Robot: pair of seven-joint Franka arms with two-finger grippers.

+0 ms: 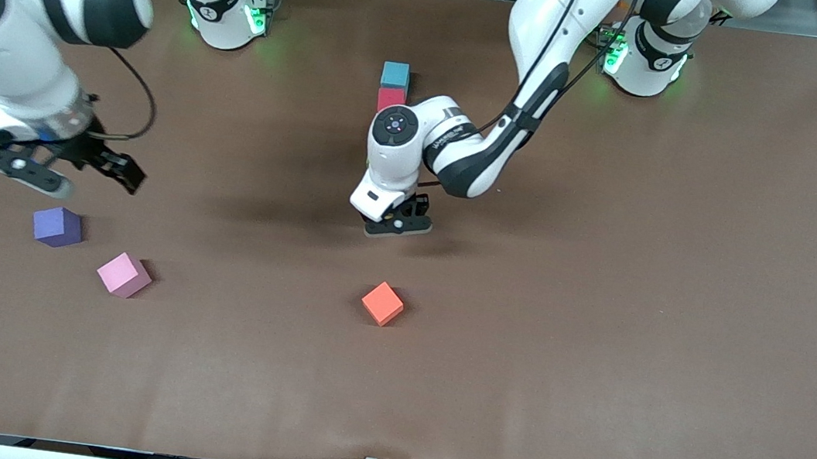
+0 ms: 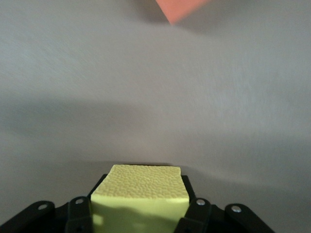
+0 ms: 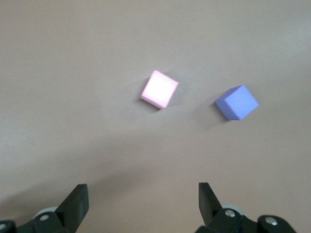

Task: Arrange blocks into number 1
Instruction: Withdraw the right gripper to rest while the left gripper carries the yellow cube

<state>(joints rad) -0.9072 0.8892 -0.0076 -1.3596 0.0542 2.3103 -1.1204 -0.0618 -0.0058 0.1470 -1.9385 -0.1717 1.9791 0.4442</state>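
A light blue block (image 1: 395,73) and a red block (image 1: 391,98) touch in a short line mid-table near the robots' bases. My left gripper (image 1: 395,223) (image 2: 140,213) is low over the table between that line and the orange cube (image 1: 382,303). It is shut on a yellow block (image 2: 141,187), which the hand hides in the front view. A pink block (image 1: 124,274) (image 3: 159,89) lies loose toward the right arm's end. My right gripper (image 1: 121,172) (image 3: 143,194) hangs open and empty over the table beside the purple cube (image 1: 56,226) (image 3: 236,102).
The orange cube's corner (image 2: 177,9) shows in the left wrist view. The purple cube and the pink block lie close together. Bare brown tabletop (image 1: 638,328) stretches toward the left arm's end and along the front edge.
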